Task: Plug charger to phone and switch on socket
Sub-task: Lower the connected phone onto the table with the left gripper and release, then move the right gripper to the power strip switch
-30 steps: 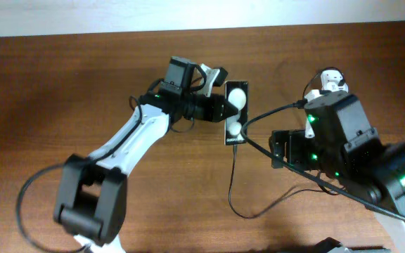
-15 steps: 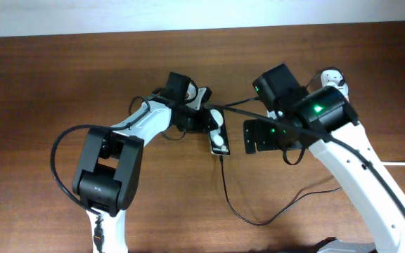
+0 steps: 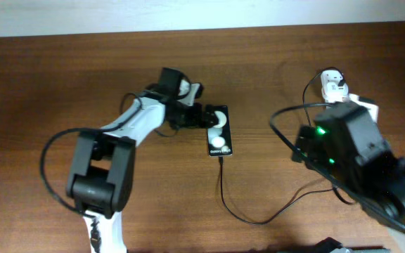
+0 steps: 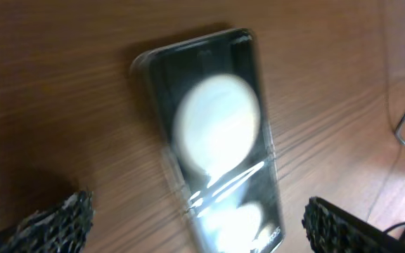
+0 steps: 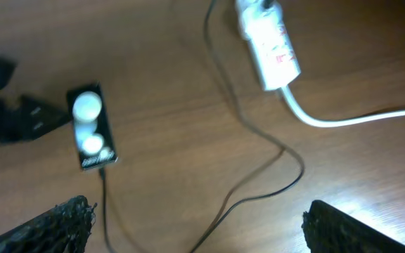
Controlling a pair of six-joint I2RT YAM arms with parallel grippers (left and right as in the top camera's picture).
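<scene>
- The wooden bench (image 3: 62,70) carried everything.
- The right pincer (image 5: 197,206) hovered high, wide and empty; a misjudged descent could shove the socket instead of pressing its switch.
- The left pincer (image 4: 197,209) was wide, straddling the phone's end without gripping it.
- The socket (image 5: 271,43) lay far right, its switch too blurred to read.
- The phone (image 3: 219,131) lay mid-bench; a finger knock could shift it.
- The charger (image 3: 221,184) met the phone's near edge and looped loosely; a snag could pull it out.
</scene>
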